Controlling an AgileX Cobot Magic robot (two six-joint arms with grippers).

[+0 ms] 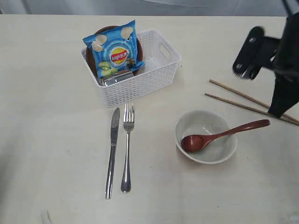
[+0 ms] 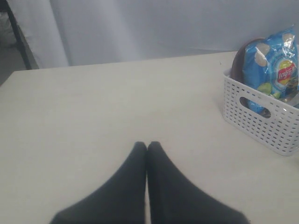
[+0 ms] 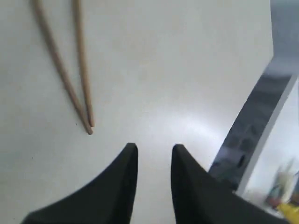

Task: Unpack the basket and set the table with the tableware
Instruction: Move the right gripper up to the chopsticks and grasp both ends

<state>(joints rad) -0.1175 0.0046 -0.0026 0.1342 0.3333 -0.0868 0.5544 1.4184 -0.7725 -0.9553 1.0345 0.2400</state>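
Observation:
The white basket (image 1: 140, 86) stands at the back middle of the table (image 1: 46, 116). Inside it a dark brown plate (image 1: 138, 49) leans upright behind a blue chips bag (image 1: 114, 51), with a steel cup (image 1: 119, 78) low in front. The knife (image 1: 112, 154) and fork (image 1: 127, 149) lie side by side in front of the basket. The red-brown spoon (image 1: 219, 135) rests in the off-white bowl (image 1: 205, 137). Two chopsticks (image 1: 247, 100) lie at the right. My right gripper (image 1: 245, 70) hangs part shut and empty above them (image 3: 154, 148), near the chopsticks' (image 3: 70, 84) tips. My left gripper (image 2: 147, 145) is shut and empty, well away from the basket (image 2: 261, 121), and is outside the exterior view.
The table's edge (image 3: 261, 93) runs close beside my right gripper, with a dark frame beyond it. A grey curtain backs the table. The chips bag (image 2: 275, 70) and plate (image 2: 243, 60) stick up above the basket rim.

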